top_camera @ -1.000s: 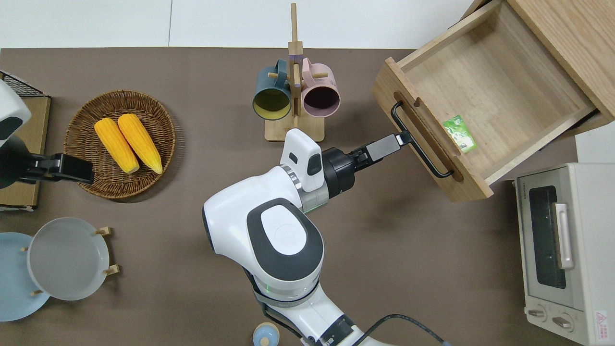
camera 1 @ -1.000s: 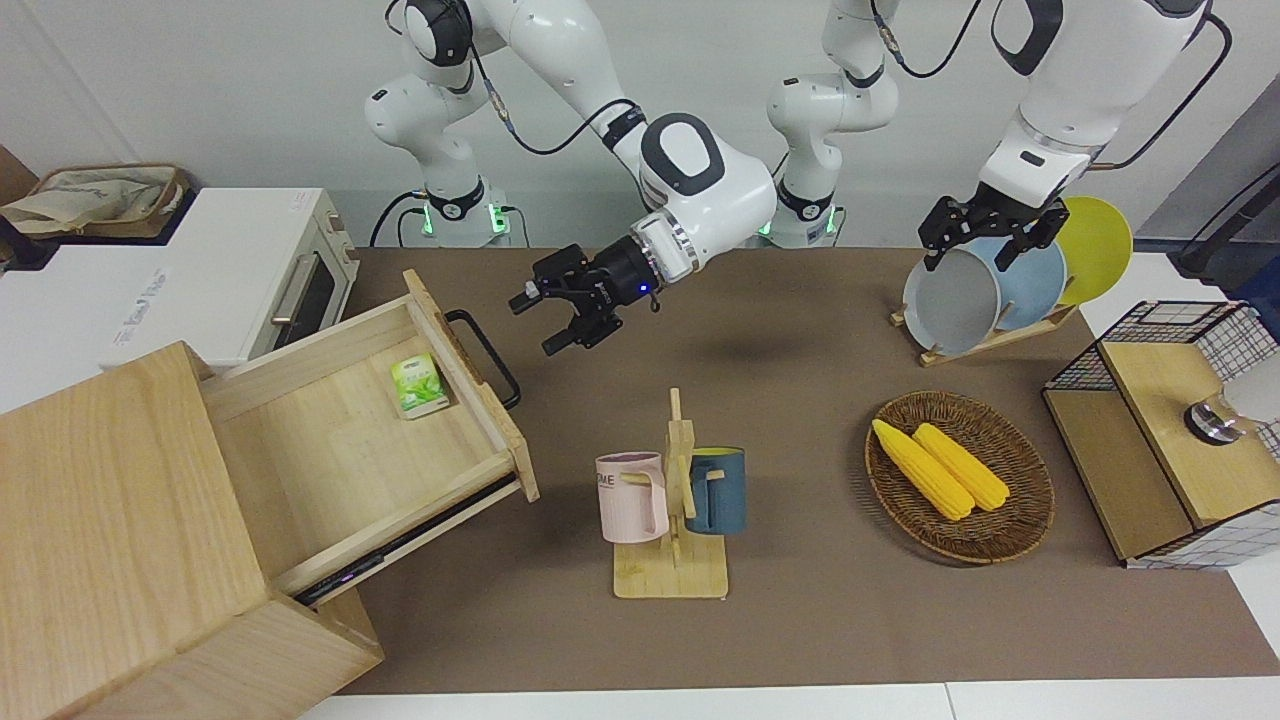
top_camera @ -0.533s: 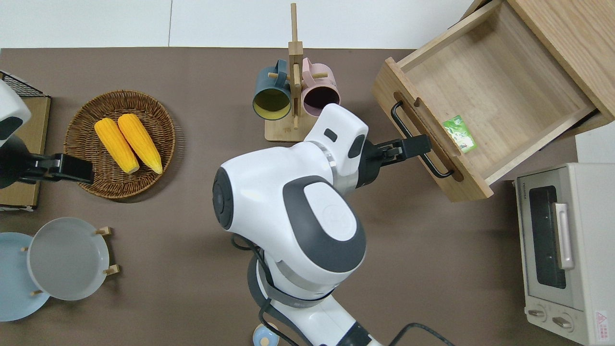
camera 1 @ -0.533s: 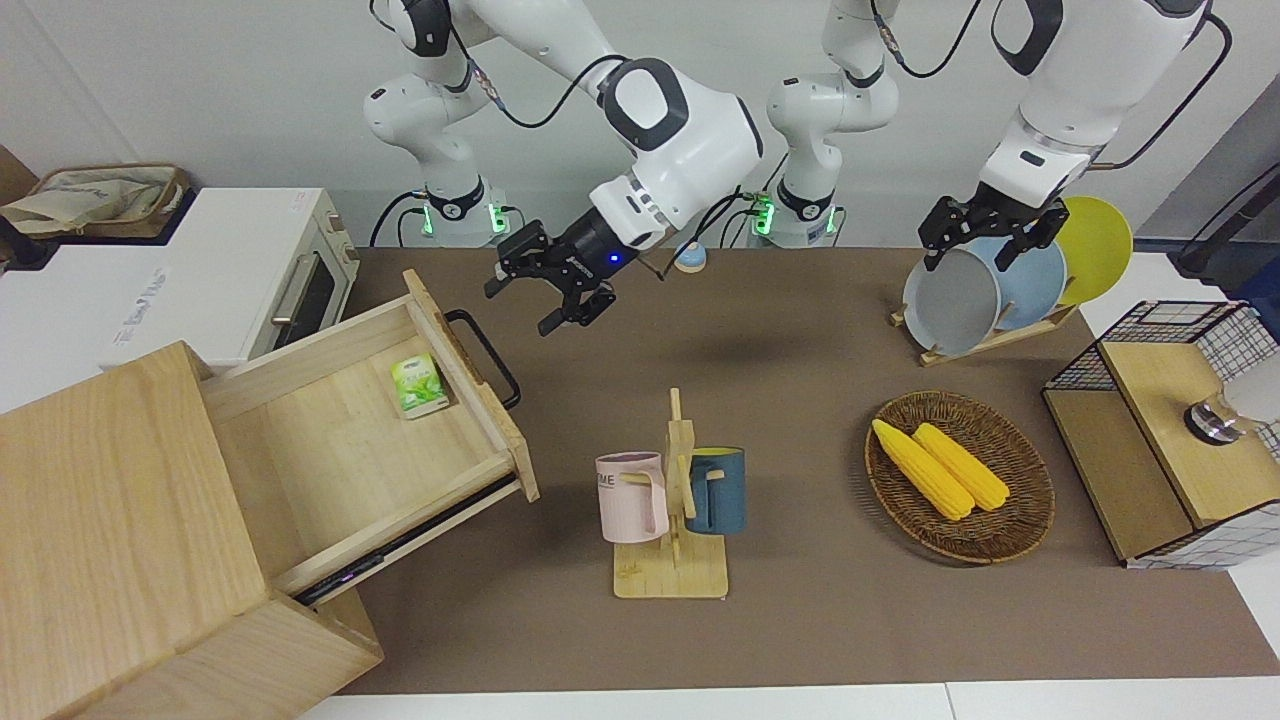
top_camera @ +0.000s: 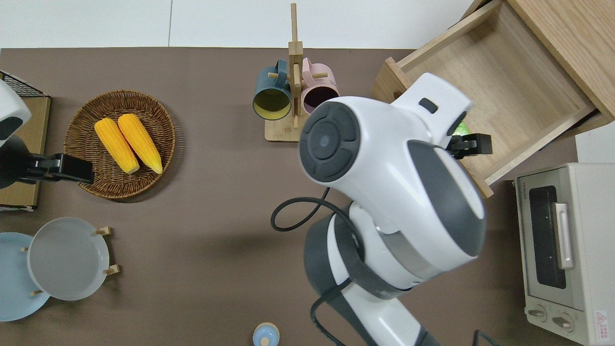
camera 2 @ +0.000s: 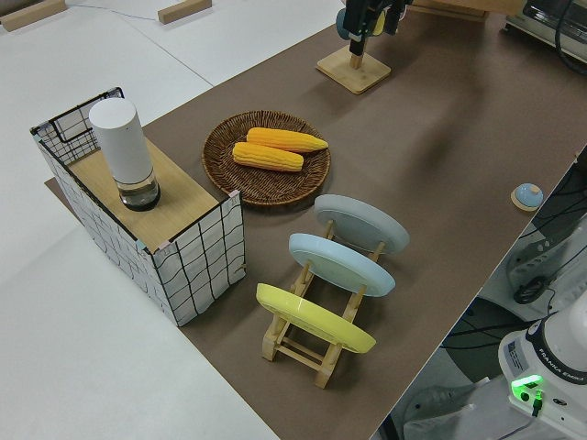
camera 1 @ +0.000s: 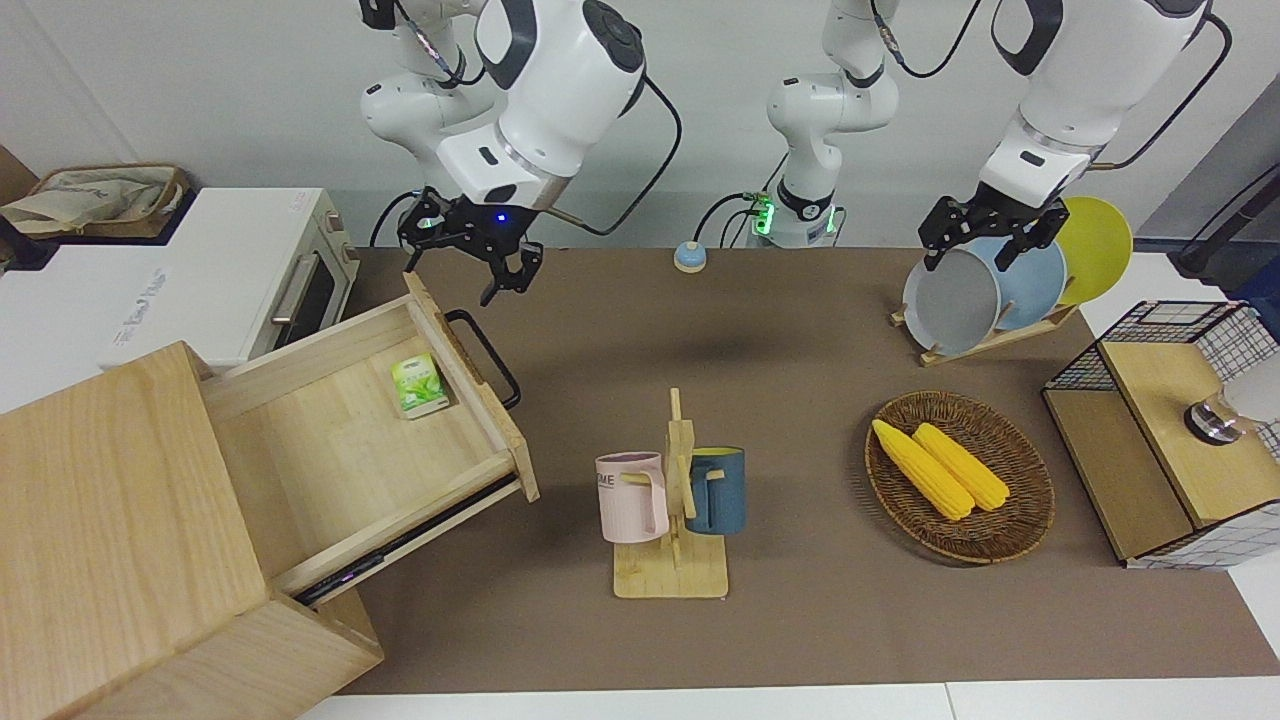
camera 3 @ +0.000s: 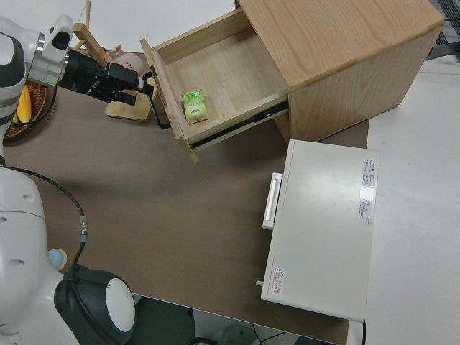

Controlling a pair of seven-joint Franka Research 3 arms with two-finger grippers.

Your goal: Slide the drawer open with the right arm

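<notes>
Pink mug (camera 1: 632,497) on the wooden rack: letters "ME" readable, rest hidden by its handle. Toaster oven (top_camera: 567,250): small brand word at the door's top corner, too small to read; red warning-triangle sticker (top_camera: 600,319) near the knobs, txt illegible. Green packet (camera 1: 419,384) in the drawer: print unreadable.

Robot lab w/ mock kitchen setup. Two white arms on bases w/ green status lights and loose cables at top of front view; brown-matted tabletop (camera 1: 800,640) carries props: toaster oven (camera 1: 250,270), plate rack (camera 1: 1000,290), mug stand (camera 1: 672,520).
</notes>
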